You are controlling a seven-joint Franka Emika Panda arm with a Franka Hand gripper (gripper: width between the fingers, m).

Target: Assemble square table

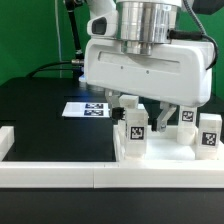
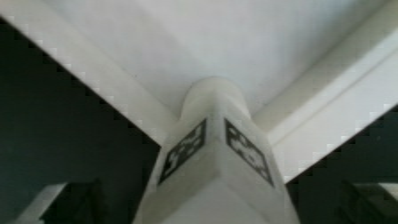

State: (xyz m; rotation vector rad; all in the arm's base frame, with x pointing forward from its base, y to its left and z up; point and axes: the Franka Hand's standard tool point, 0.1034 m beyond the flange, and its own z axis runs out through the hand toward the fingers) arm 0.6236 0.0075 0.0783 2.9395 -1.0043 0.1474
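A white leg block [image 1: 133,128] with black-and-white tags stands upright at a corner of the white square tabletop [image 1: 165,152]. My gripper [image 1: 145,110] hangs just above and around it, open. In the wrist view the tagged leg [image 2: 214,150] rises between my two dark fingers [image 2: 63,205], with a gap on each side, so nothing is held. Beyond it the tabletop's corner [image 2: 196,40] spreads out in a V. Two more tagged leg blocks [image 1: 187,120] [image 1: 208,135] stand at the exterior view's right.
The marker board [image 1: 88,108] lies on the black table behind the gripper. A long white rail [image 1: 60,177] runs along the front, and another white rail piece [image 1: 8,140] sits at the exterior view's left.
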